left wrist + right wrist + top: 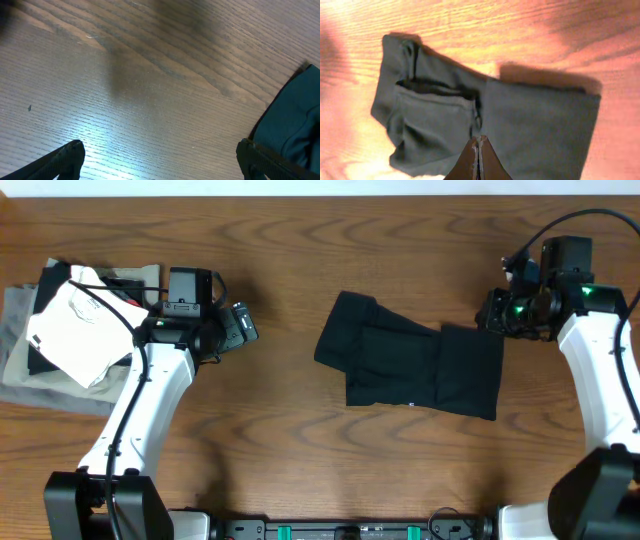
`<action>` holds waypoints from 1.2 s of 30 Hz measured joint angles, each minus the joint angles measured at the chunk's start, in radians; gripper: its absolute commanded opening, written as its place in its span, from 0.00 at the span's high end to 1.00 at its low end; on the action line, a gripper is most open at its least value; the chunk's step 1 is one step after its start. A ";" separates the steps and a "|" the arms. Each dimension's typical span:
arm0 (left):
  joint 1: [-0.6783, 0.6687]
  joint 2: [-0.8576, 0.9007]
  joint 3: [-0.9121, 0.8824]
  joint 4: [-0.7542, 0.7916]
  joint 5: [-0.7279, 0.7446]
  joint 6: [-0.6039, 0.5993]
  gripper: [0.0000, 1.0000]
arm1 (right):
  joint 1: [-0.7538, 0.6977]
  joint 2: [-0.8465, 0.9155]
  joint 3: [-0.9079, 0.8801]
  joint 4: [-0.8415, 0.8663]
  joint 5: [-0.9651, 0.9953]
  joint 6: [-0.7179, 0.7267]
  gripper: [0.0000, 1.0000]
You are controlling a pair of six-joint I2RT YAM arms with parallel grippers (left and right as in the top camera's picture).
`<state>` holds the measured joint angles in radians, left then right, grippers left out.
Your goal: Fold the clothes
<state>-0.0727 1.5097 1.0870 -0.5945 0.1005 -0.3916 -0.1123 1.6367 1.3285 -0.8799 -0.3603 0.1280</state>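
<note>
Left gripper [238, 326] hangs over the bare wooden table [270, 440], jaws spread wide and holding nothing. Just to its left, a white folded garment [72, 330] tops a pile with a grey-olive garment [25, 375] beneath. Mid-table lies the black T-shirt [420, 365], partly folded into a flat band. Right gripper [497, 313], jaws pressed together and empty, sits near the shirt's upper right corner.

From the left wrist, the black T-shirt [300, 120] runs off the right edge; overhead, at left, a white folded garment [75, 330] covers much of a grey-olive garment [30, 385].
</note>
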 measured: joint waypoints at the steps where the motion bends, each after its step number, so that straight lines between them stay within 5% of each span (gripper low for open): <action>1: 0.000 0.000 0.000 0.001 0.000 0.000 0.02 | -0.002 0.021 0.000 0.012 -0.013 -0.003 0.99; 16: 0.000 0.000 0.000 0.000 0.000 0.000 0.02 | 0.011 0.444 0.000 0.175 -0.215 -0.005 0.99; 25: 0.000 0.000 0.000 0.000 0.000 0.000 0.02 | 0.009 0.427 0.034 0.170 -0.187 -0.002 0.99; 36: 0.000 0.000 0.000 0.000 0.000 0.000 0.02 | -0.010 0.041 0.109 -0.271 -0.163 -0.101 0.98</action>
<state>-0.0727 1.5097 1.0870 -0.5941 0.1005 -0.3916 -0.1223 1.6779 1.4380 -1.1511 -0.5232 0.0265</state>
